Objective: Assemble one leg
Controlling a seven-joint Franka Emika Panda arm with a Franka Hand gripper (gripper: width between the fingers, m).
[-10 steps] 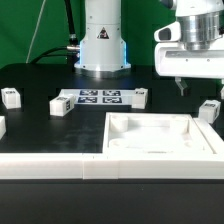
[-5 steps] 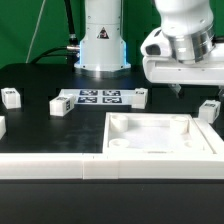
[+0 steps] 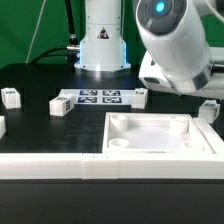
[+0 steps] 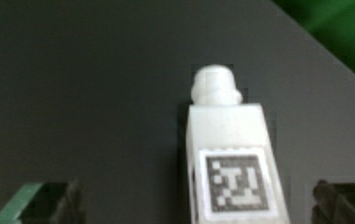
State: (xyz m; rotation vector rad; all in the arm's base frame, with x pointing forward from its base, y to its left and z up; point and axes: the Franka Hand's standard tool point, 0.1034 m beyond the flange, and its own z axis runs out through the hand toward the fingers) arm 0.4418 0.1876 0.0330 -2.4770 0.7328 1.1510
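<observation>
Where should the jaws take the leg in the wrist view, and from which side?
Grip the leg on its square tagged body, across the two flat side walls beside the tag, not on the narrower rounded peg. Probably come in from the tag-face side: the open jaws stand on either side of the body, lined up with it.

There was the green backdrop (image 3: 18, 25), hanging behind everything and filling the upper corner on the exterior view's left, flat and evenly lit. Below it the desk (image 3: 35, 128) ran wide and matte black, with a faint pale sheen toward the back. A white barrier (image 3: 50, 172) ran along its near edge, bright under the light. In the wrist view the same dark surface showed, with a green strip (image 4: 343, 15) beyond its edge.
</observation>
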